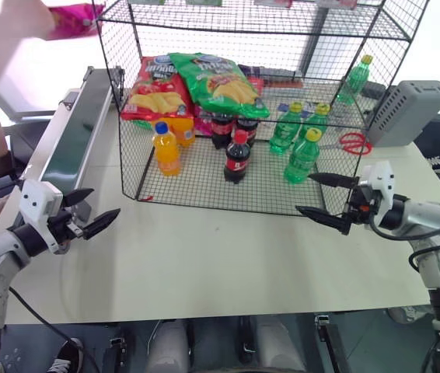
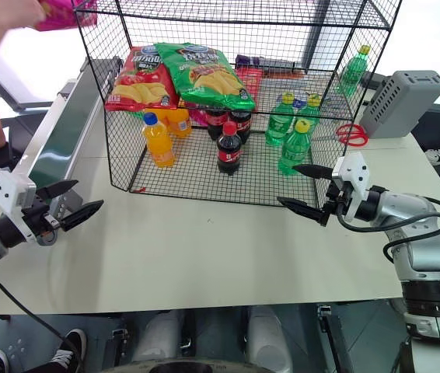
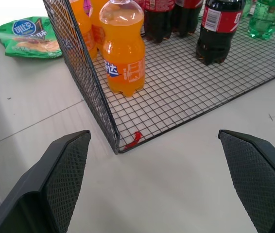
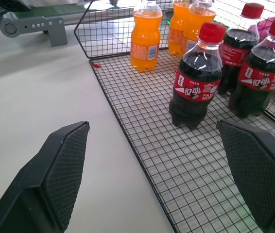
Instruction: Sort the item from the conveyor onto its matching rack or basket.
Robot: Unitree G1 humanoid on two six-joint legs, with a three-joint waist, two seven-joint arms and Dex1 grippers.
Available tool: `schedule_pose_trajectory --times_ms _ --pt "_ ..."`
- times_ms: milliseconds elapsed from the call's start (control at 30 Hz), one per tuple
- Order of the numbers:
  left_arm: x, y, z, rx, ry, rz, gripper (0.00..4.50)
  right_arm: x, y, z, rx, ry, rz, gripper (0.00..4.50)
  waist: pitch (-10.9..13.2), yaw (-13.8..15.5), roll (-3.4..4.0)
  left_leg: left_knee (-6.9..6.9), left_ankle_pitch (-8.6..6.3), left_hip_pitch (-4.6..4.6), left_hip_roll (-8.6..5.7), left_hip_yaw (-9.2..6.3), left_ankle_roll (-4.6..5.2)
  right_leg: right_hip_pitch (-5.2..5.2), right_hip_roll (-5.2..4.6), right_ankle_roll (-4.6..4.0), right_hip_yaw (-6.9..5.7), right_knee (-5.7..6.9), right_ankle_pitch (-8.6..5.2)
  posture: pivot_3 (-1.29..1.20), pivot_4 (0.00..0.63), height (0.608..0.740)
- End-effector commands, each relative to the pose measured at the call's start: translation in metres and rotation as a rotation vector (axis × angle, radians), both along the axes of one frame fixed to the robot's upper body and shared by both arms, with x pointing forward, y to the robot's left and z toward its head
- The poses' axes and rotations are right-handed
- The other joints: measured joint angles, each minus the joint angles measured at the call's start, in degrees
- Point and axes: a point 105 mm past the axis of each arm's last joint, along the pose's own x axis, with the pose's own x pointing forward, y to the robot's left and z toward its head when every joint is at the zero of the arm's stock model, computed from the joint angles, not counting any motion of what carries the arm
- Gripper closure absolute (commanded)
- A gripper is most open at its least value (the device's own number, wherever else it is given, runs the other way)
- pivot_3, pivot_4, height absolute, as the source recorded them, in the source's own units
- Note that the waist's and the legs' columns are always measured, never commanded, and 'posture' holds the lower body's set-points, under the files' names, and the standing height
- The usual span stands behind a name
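The pink chip bag is up at eleven o'clock, held in a person's hand above the far end of the green belt. The belt runs along the nine o'clock side of the bench. The big black wire rack stands at twelve o'clock. On the tier above its bottom one are a red chip bag and a green chip bag, and on the bottom tier are orange bottles, cola bottles and green bottles. The left hand is wide open and empty at eight o'clock. The right hand is wide open and empty at four o'clock, just beside the rack's front edge.
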Motion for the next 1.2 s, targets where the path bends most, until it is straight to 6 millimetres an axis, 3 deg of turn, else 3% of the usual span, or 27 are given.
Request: schedule_pose_trajectory --times_ms 33,200,500,700,1067,1200 --pt "-0.003 0.003 0.016 0.005 -0.035 0.016 0.00 -0.001 0.010 0.013 0.012 -0.061 0.038 0.12 0.00 0.00 0.00 0.00 0.00 0.00 0.00 0.00 0.00 0.00 0.00 0.00 0.00 0.00 0.00 0.00 0.150 0.740" --pt "-0.009 0.005 0.012 -0.007 0.025 0.004 0.00 -0.001 0.015 0.011 0.011 -0.057 0.063 0.12 0.00 0.01 0.00 0.00 0.00 0.00 0.00 -0.01 0.00 0.00 0.00 0.00 0.00 0.00 0.00 0.00 0.150 0.740" --pt "-0.019 0.016 0.015 -0.006 0.002 0.061 0.00 0.003 0.031 0.013 0.025 -0.066 0.120 0.12 0.00 -0.06 0.00 0.00 0.00 0.01 0.01 0.00 0.00 0.00 0.00 -0.01 0.00 0.01 0.00 0.00 0.150 0.740" --pt "-0.029 0.019 0.025 -0.025 -0.049 0.008 0.00 0.003 0.040 0.010 0.040 -0.054 0.150 0.12 0.00 0.01 0.00 0.00 0.00 0.00 0.00 0.00 0.00 0.00 -0.02 -0.01 0.00 0.01 0.00 0.00 0.150 0.740" --pt "-0.031 0.054 0.041 0.184 -0.266 0.150 0.00 -0.014 0.073 0.010 0.152 0.076 0.283 0.12 0.00 -0.04 0.00 0.00 0.00 0.00 0.02 -0.01 0.00 0.00 0.00 -0.02 -0.01 0.02 0.00 0.00 0.150 0.740" --pt "-0.041 0.075 0.039 0.379 -0.301 0.208 0.00 -0.012 0.090 0.013 0.180 0.050 0.297 0.12 0.00 -0.15 0.00 -0.01 0.00 0.01 0.03 0.00 0.00 -0.02 0.01 -0.02 -0.01 0.02 -0.01 0.00 0.150 0.740"
